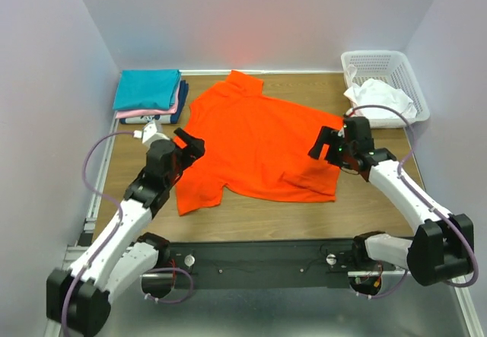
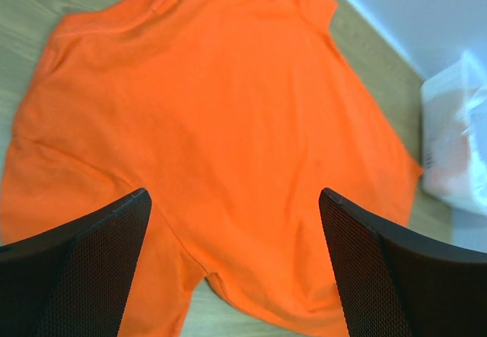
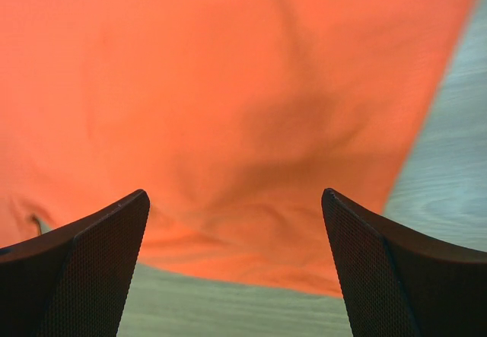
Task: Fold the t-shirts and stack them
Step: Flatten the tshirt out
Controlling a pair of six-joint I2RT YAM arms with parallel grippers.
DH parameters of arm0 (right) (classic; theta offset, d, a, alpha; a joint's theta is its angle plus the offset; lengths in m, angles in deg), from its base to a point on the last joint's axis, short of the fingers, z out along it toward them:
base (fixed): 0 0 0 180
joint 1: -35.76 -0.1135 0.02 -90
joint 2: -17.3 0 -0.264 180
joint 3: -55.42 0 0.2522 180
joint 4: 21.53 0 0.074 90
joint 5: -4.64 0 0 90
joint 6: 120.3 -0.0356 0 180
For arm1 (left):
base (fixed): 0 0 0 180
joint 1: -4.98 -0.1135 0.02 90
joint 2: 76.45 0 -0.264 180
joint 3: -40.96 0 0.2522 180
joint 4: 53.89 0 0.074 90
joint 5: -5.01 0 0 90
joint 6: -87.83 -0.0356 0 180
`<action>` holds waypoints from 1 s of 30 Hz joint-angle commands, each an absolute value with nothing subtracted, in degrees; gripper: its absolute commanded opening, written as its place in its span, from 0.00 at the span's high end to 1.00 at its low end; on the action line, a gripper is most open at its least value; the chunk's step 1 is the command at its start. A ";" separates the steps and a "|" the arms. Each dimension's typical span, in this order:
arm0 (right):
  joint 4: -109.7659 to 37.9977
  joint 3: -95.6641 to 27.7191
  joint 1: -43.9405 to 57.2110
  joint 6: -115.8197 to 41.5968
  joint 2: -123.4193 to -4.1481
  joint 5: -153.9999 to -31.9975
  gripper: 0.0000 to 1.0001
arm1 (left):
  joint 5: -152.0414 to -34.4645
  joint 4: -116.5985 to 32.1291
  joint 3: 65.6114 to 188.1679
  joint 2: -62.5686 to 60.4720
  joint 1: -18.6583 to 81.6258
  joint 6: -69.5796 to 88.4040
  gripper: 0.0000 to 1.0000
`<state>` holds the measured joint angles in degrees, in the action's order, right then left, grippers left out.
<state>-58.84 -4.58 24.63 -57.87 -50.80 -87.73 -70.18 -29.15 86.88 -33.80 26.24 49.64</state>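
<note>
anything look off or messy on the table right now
The orange t-shirt lies spread out but skewed, at an angle to the edges of the table, with a creased flap near its hem. A white shirt spills over the near rim of the basket. The folded stack at the far left looks tidy.

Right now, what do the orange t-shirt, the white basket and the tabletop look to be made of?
Orange t-shirt: soft matte knit cloth, probably cotton; it lies limp, with wrinkles.
White basket: likely moulded plastic, judging by its rigid lattice walls.
Tabletop: wood or wood-look laminate; it shows grain lines and a dull finish.
</note>
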 commanded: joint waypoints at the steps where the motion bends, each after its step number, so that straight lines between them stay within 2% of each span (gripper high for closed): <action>1: -57.62 -2.55 20.56 -59.65 -54.14 -89.05 0.00 | -77.25 -39.86 90.22 -21.64 26.52 42.84 0.02; 3: -57.61 -4.99 20.64 -60.70 -59.13 -83.64 0.00 | -77.61 -41.54 96.52 -11.98 26.08 40.20 0.02; 4: -57.44 -10.49 20.73 -62.10 -68.13 -79.42 0.00 | -77.52 -43.02 102.56 1.20 25.12 37.76 0.02; 6: -57.18 -12.98 20.82 -62.29 -70.40 -78.60 0.00 | -77.87 -43.81 103.75 3.50 24.50 37.13 0.02; 11: -57.17 -21.43 21.87 -61.24 -85.24 -75.25 0.00 | -79.44 -44.61 111.22 16.59 22.39 34.05 0.02; 21: -57.17 -37.16 24.60 -56.58 -101.95 -74.11 0.00 | -82.00 -43.13 119.40 30.24 20.37 32.37 0.02; 30: -57.17 -48.59 25.30 -52.10 -109.09 -74.28 0.00 | -81.74 -41.28 124.15 35.25 18.26 32.29 0.02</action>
<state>-55.54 -46.87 24.98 -54.15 -104.81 -74.59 -81.18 -42.52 121.99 34.11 18.68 33.43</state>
